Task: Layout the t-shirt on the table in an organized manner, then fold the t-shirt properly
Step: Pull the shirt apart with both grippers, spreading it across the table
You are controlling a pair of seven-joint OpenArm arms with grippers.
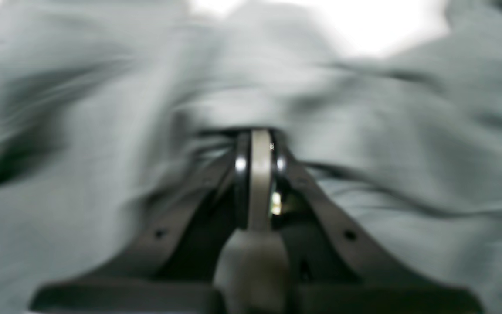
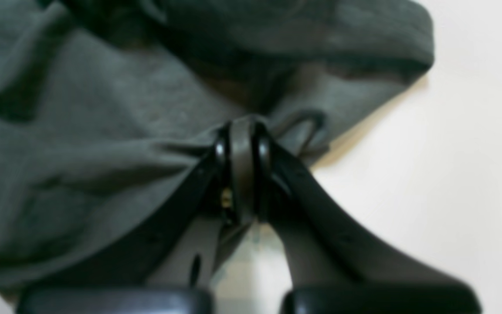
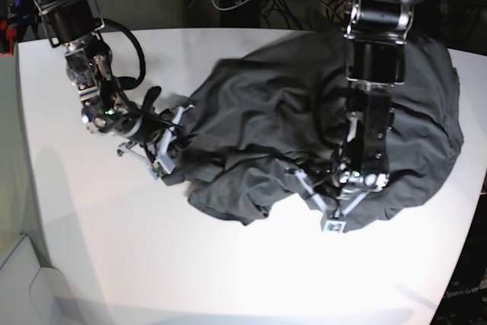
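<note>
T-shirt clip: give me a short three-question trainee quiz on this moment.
1. True or false: the t-shirt lies flat and spread on the table.
2. The right gripper is: A) open above the table, B) shut on the shirt's edge, C) out of view.
3. What does the left gripper hold?

Key: 1 false, it is bunched and wrinkled. 2 B. 3 a fold of the shirt.
</note>
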